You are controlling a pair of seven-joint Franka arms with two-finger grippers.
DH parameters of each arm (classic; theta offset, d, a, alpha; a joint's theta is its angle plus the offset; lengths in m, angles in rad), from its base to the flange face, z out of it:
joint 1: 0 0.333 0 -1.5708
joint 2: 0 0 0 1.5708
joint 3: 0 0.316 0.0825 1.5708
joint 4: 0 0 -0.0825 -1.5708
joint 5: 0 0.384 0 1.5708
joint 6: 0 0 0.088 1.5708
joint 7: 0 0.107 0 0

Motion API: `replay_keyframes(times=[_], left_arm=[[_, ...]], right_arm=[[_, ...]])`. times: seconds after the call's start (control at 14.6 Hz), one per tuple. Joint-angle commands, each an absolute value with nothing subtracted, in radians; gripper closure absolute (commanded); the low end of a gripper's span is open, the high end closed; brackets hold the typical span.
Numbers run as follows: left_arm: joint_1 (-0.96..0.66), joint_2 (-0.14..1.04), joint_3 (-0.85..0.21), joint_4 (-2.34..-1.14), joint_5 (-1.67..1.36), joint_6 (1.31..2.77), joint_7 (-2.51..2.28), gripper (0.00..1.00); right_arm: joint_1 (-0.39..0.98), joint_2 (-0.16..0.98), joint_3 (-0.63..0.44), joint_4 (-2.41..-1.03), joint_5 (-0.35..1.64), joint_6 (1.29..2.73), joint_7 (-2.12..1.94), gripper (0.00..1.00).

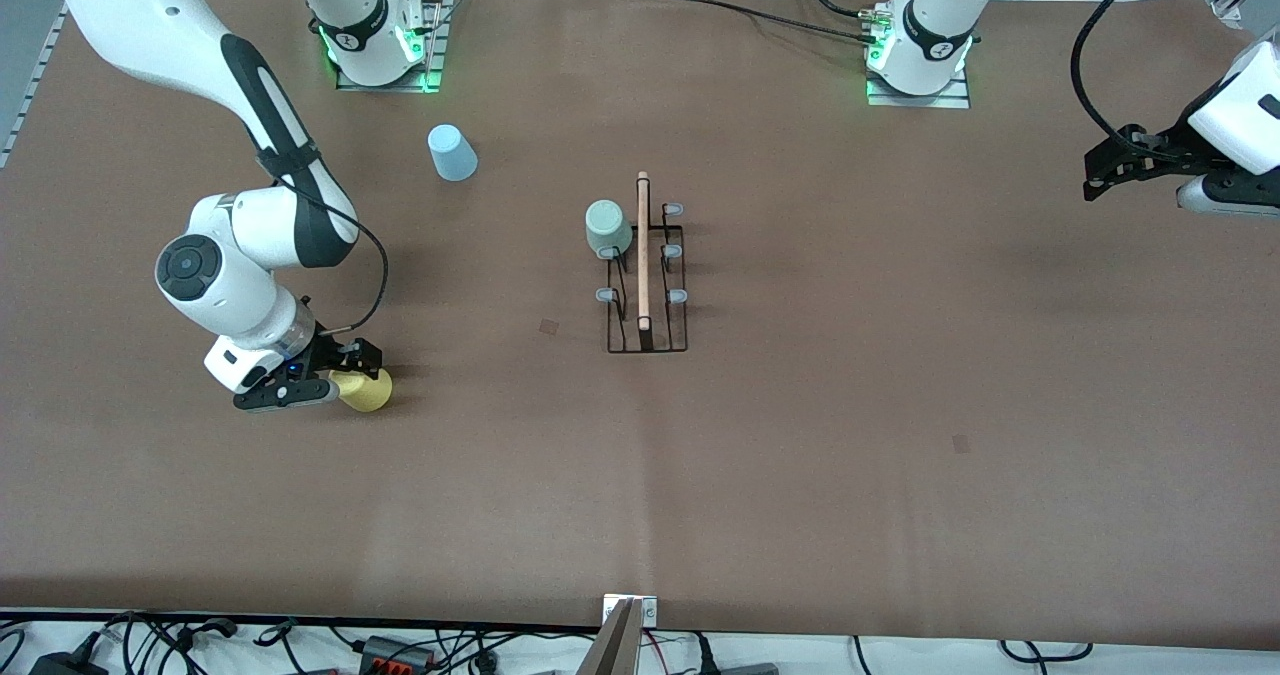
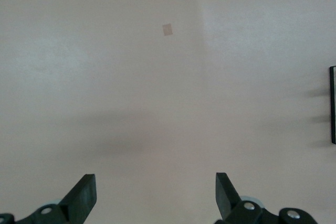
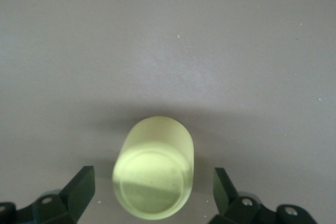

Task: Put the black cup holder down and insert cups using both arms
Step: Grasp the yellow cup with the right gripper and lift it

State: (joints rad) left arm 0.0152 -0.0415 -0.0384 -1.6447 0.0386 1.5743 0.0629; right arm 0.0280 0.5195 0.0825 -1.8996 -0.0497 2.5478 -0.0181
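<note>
I see brown table cover (image 1: 800, 475), a faint seam down its middle | cables (image 1: 200, 645) tangled along the near edge | green lights (image 1: 425, 80) glowing at the top.

Left gripper (image 2: 155, 199) fingers (image 2: 84, 192) spread, bare table (image 2: 157, 103), small square mark (image 2: 167, 29)

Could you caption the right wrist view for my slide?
Right gripper open around the yellow cup on the brown table.

The sage green cup (image 1: 608, 229) hides its peg, and the black cup holder (image 2: 333, 104) is cut off in the left wrist view.
</note>
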Motion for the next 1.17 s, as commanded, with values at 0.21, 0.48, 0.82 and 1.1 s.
replay_keyframes(times=[0.21,0.48,0.82,1.1], left_arm=[[0.011,-0.029,-0.031,-1.614,0.025,1.554,0.084,0.0],[0.011,-0.029,-0.031,-1.614,0.025,1.552,0.084,0.0],[0.012,-0.029,-0.031,-1.614,0.025,1.552,0.084,0.0],[0.011,-0.029,-0.031,-1.614,0.025,1.552,0.084,0.0]], right_arm=[[0.032,0.56,0.077,-1.894,-0.051,2.615,-0.037,0.0],[0.034,0.558,0.077,-1.894,-0.052,2.612,-0.038,0.48],[0.037,0.537,0.077,-1.894,-0.051,2.6,-0.04,0.81],[0.109,0.373,0.083,-1.864,-0.028,2.391,0.085,0.83]])
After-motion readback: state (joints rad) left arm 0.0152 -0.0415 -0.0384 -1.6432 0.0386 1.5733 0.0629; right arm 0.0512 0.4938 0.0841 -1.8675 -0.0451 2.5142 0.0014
